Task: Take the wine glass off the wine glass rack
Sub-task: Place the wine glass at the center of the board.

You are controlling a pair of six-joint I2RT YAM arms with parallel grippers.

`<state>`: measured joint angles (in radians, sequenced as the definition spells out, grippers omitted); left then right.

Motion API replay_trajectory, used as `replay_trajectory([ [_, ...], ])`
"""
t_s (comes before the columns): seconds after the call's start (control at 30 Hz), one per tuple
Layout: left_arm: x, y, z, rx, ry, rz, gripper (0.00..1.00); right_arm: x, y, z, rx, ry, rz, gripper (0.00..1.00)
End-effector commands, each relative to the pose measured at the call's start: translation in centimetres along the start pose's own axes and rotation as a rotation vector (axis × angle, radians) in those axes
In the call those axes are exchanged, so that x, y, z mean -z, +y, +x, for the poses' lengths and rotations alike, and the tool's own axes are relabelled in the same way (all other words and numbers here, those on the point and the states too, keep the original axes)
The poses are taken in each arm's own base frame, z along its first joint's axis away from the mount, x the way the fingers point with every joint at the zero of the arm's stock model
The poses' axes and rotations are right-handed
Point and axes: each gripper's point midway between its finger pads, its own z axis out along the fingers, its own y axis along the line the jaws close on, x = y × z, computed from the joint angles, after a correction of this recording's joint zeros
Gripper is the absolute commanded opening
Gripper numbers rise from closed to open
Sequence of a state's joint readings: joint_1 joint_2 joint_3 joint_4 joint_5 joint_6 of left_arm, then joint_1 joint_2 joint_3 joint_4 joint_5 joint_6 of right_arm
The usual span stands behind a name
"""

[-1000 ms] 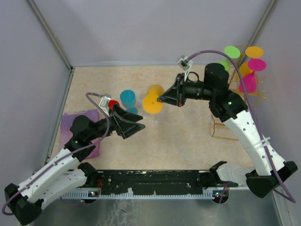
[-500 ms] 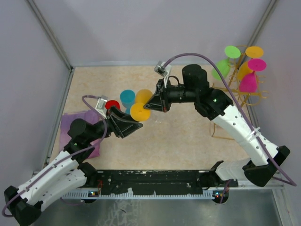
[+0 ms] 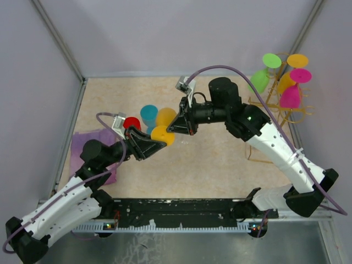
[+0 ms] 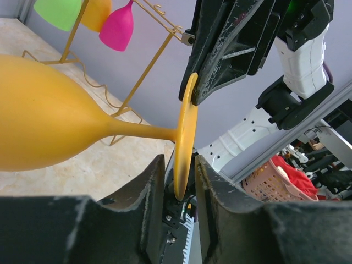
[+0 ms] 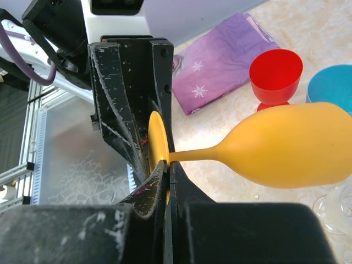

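Observation:
A yellow wine glass (image 3: 165, 116) hangs upside down in the air over the middle of the table. My right gripper (image 3: 175, 127) is shut on the rim of its round foot (image 5: 157, 140), with the bowl (image 5: 291, 146) hanging down toward the back. My left gripper (image 4: 180, 165) faces it from the other side. Its jaws straddle the same foot (image 4: 186, 137) with a small gap on each side, so it is still open. The gold wire wine glass rack (image 3: 278, 110) stands at the far right, well away from both grippers.
Green (image 3: 263, 77), pink (image 3: 291, 93) and orange glasses hang on the rack. A red cup (image 3: 131, 122) and a blue cup (image 3: 149, 114) stand just behind the left gripper. A purple cloth (image 3: 96, 143) lies at the left. A clear glass (image 5: 335, 206) stands below the yellow bowl.
My right arm has carried the yellow glass leftward, away from the rack, to the left gripper. The left jaws have narrowed around the glass's foot.

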<state>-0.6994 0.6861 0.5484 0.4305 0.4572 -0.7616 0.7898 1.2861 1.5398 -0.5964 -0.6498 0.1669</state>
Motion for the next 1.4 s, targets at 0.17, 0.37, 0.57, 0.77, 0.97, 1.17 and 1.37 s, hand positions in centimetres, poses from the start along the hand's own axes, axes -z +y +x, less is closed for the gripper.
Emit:
replay_trajectory([
  [0.17,0.4,-0.6,-0.1,-0.050,-0.031,0.050,0.16,0.5,1.3,-2.2,0.075,-0.052,-0.027,0.00],
  [0.37,0.4,-0.6,-0.1,-0.058,-0.029,0.054,0.20,0.3,1.6,-1.8,0.074,-0.035,-0.041,0.00],
  [0.57,0.4,-0.6,-0.2,-0.053,-0.033,0.052,0.30,0.0,1.8,-1.2,0.072,-0.012,-0.053,0.00],
  [0.77,0.5,-0.4,0.1,-0.083,-0.029,0.050,0.12,-0.2,1.6,-1.2,0.076,-0.008,-0.044,0.00],
  [0.97,1.1,-0.5,0.3,-0.135,-0.021,0.055,0.00,-0.1,1.4,-1.4,0.083,-0.021,-0.028,0.00],
  [1.17,2.4,-1.1,1.1,-0.298,-0.011,0.108,0.00,1.1,0.1,-2.1,0.128,-0.048,0.090,0.44],
  [1.37,4.4,-1.5,3.3,-0.548,0.060,0.194,0.00,4.1,-1.9,-4.1,0.199,-0.167,0.298,0.80],
])
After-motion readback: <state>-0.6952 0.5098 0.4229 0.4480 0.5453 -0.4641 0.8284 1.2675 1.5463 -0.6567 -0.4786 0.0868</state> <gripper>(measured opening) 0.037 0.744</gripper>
